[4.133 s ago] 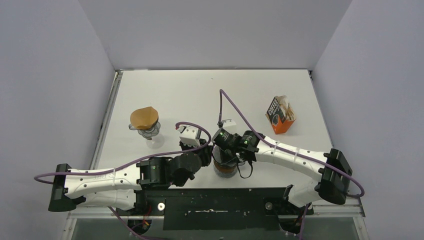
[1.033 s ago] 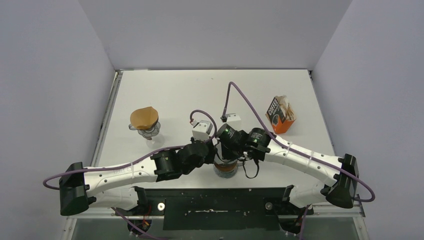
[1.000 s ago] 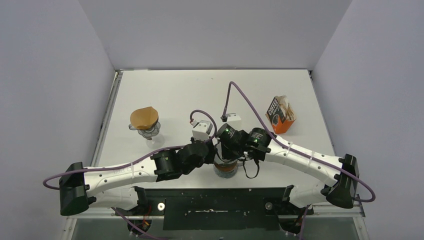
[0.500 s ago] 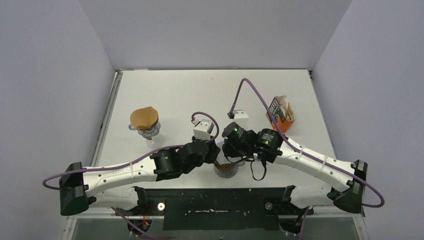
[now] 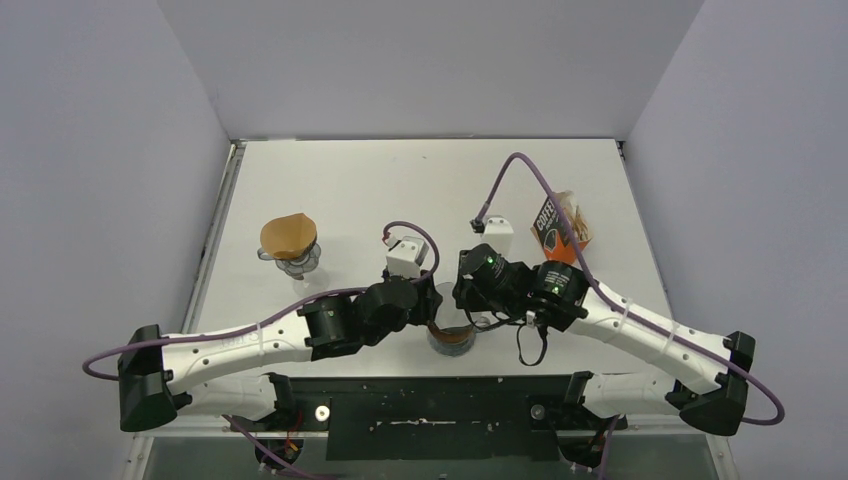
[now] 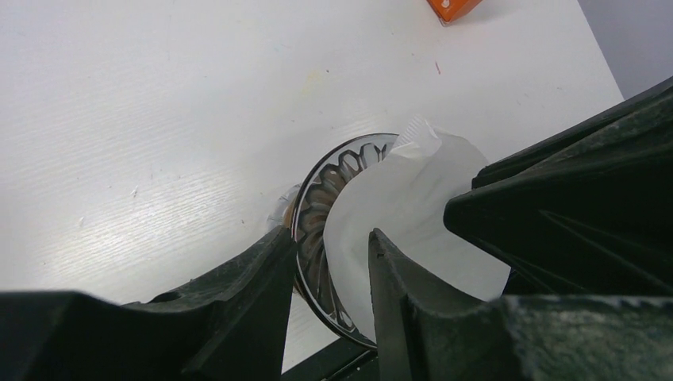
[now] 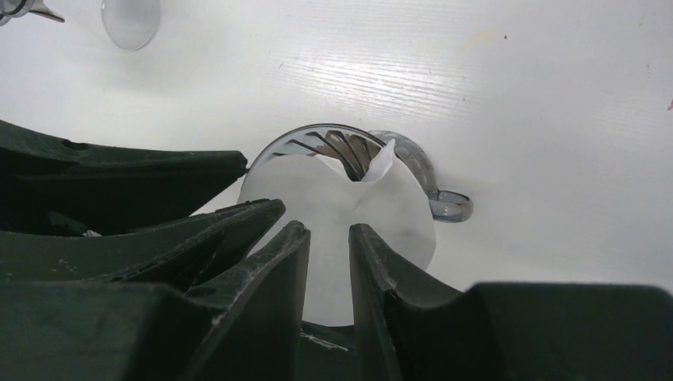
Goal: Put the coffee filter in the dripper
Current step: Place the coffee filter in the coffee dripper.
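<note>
The step in hand looks like the seating of the coffee filter (image 7: 349, 214) in the dripper (image 7: 333, 147), with the let-go under way. The dripper stands on the tabletop (image 5: 350, 190) at the lower middle of the top view, between the two wrists, and the white paper lies inside its mouth.

In the left wrist view the left tool (image 6: 332, 238) stands with its jaws parted. The dripper's rim and the paper's edge show through the gap, and nothing is pinched. In the right wrist view the right tool (image 7: 324, 230) hangs over the filter with a narrower gap, too wide to be nipping paper. Whether its fingertips brush the sheet cannot be told.

The filter's mouth faces up and its tip points down into the cup, so its long axis runs close to upright. It seems to lean toward the lower edge of the right wrist view. There the ribbed wall is bare along the upper part of the rim, while the paper overhangs the lower part. A folded flap stands up at the paper's upper edge. The dripper's handle (image 7: 448, 208) points to the right of that frame.

The next move probably calls for a gentle press or nudge to centre the cone against the ribs. After that both tools should lift straight up so neither drags the paper out.
</note>
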`<control>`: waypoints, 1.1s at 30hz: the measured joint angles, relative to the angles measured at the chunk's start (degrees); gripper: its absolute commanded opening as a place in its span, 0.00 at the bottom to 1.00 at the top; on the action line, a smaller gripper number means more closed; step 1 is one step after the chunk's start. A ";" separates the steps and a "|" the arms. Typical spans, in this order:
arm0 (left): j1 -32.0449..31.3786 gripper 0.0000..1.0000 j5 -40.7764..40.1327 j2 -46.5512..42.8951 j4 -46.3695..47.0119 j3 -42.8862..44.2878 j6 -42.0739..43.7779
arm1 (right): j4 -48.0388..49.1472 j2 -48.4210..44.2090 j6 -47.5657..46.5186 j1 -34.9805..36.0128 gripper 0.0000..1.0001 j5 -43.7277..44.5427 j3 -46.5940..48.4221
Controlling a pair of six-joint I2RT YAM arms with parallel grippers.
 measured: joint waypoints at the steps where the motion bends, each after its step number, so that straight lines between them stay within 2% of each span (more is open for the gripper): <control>1: 0.00 0.39 -0.17 -0.02 -0.35 0.11 0.07 | 0.02 -0.13 0.00 -0.02 0.27 0.07 -0.09; 15: 1.68 0.43 -0.61 -1.53 -3.26 0.66 1.73 | 1.90 -4.55 0.50 -1.16 0.22 0.09 -5.33; 33: 3.78 0.46 4.48 0.31 -3.13 0.66 2.54 | 4.39 -4.17 1.55 -1.64 0.21 -1.31 -9.33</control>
